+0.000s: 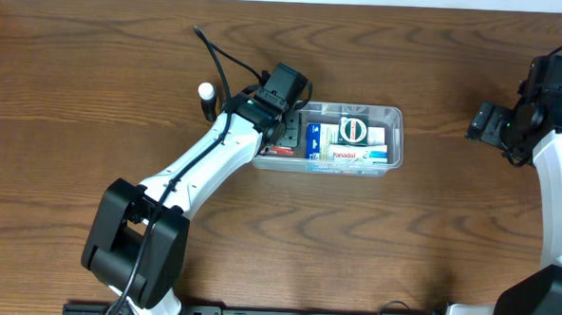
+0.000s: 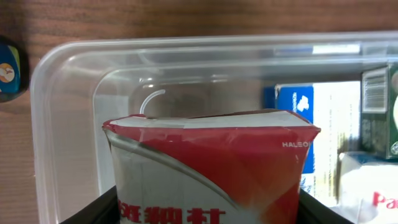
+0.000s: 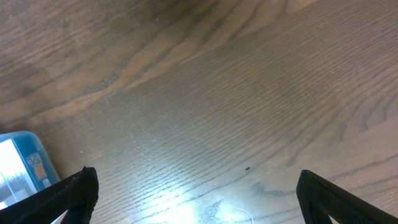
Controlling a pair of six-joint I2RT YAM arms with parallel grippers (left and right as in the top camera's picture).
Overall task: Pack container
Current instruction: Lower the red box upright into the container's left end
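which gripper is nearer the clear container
Left. The left gripper is over the left end of the container, holding a red-and-white box; the right gripper hangs open far to its right.

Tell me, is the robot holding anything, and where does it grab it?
The left pincer holds a red-and-white box by its two opposite sides, over the container. The right pincer is open and holds nothing.

From overhead the left gripper (image 1: 280,129) hid the left end of the clear plastic rectangular tub (image 1: 399,134); in its wrist view the red-and-white cardboard carton (image 2: 211,162) ran off the bottom edge, its printed characters cut short; the fingertips of the right gripper (image 3: 199,196) lay in the lower corners of the frame; a blue-edged object (image 3: 22,165) was cropped at left
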